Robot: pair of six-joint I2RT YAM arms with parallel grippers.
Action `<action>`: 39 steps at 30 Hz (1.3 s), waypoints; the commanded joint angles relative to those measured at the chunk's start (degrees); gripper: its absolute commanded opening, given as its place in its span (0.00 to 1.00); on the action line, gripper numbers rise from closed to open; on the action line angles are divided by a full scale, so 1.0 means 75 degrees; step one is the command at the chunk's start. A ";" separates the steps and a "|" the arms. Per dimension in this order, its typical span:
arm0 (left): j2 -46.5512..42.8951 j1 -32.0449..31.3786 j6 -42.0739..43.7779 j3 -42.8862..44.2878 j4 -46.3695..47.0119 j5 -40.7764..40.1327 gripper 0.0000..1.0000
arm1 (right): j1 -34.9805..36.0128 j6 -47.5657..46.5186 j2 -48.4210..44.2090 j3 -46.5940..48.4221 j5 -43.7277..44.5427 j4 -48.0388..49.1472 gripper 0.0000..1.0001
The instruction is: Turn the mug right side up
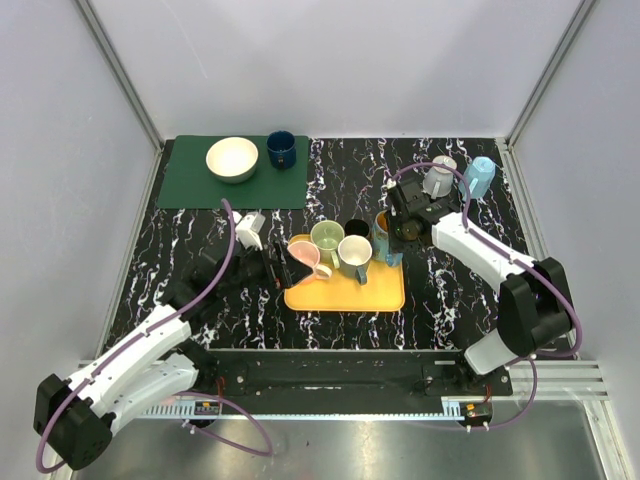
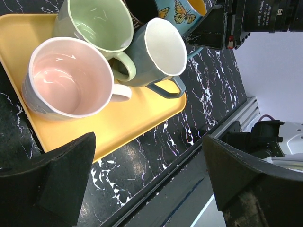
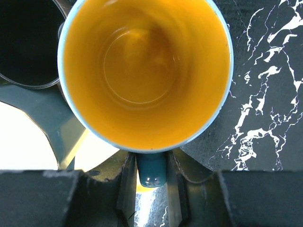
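Observation:
The butterfly mug [image 3: 144,71], teal outside and orange inside, stands with its mouth up at the right edge of the yellow tray [image 1: 345,292]. My right gripper [image 3: 151,172] is shut on its teal handle [image 3: 151,168]; in the top view the right gripper [image 1: 400,228] hides part of the mug [image 1: 382,222]. The mug's butterfly wall also shows in the left wrist view [image 2: 182,12]. My left gripper [image 2: 149,142] is open and empty, just left of the pink mug [image 2: 71,78], at the tray's left end [image 1: 285,268].
On the tray stand a green mug [image 1: 327,236], a grey mug with a white inside [image 1: 354,252] and a black mug [image 1: 357,228]. A grey mug [image 1: 438,178] and a light blue mug [image 1: 480,175] stand back right. A white bowl [image 1: 232,158] and a dark blue cup [image 1: 281,149] sit on a green mat [image 1: 190,185].

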 commanded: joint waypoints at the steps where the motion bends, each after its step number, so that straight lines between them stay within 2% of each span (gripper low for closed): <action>1: -0.0054 0.0024 -0.0052 -0.0031 0.0449 0.0041 0.97 | 0.0029 0.0394 -0.0643 -0.0122 0.0657 0.0162 0.00; 7: -0.0136 0.0024 -0.0123 0.0039 0.0484 -0.0135 0.96 | 0.0029 0.0384 -0.1616 0.0064 0.0928 -0.0165 0.00; 16: -0.0101 0.0024 -0.0216 0.0401 0.0624 -0.0604 0.96 | 0.0018 0.0687 -0.2613 0.1223 0.0730 -0.1079 0.00; 21: -0.0101 0.0024 -0.1174 0.0426 0.1489 -0.0862 0.99 | 0.0029 0.1658 -0.3420 0.1612 -0.0522 -0.0555 0.00; 24: -0.0241 0.0024 -0.1842 0.0285 0.2436 -0.0663 0.99 | 0.0017 0.2419 -0.3924 0.1320 -0.1472 0.0510 0.00; 26: -0.0300 0.0024 -0.2137 0.0308 0.2815 -0.0371 0.99 | 0.0017 0.2947 -0.4195 0.0806 -0.2056 0.1705 0.00; 29: -0.0230 0.0024 -0.2805 -0.0100 0.4661 0.0341 0.99 | 0.0017 0.4095 -0.4547 -0.0121 -0.2806 0.3637 0.00; 30: -0.0137 0.0024 -0.3271 -0.0276 0.6153 0.0473 0.99 | 0.0017 0.4667 -0.4687 -0.0401 -0.2984 0.4222 0.00; 31: -0.0020 0.0012 -0.3530 -0.0521 0.6794 0.0555 0.99 | 0.0017 0.4997 -0.4746 -0.0984 -0.3114 0.5551 0.00; 33: 0.0483 0.0024 -0.3825 -0.0512 0.7745 0.0825 0.99 | 0.0017 0.5749 -0.4619 -0.1282 -0.3558 0.6509 0.00; 37: 0.1140 -0.0186 -0.3850 -0.0196 0.8381 0.1002 0.99 | 0.0017 0.6522 -0.4278 -0.1598 -0.4064 0.7903 0.00; 39: 0.1352 -0.0467 -0.3640 -0.0102 0.8395 0.0780 0.99 | 0.0029 0.6618 -0.4255 -0.1646 -0.4029 0.8037 0.00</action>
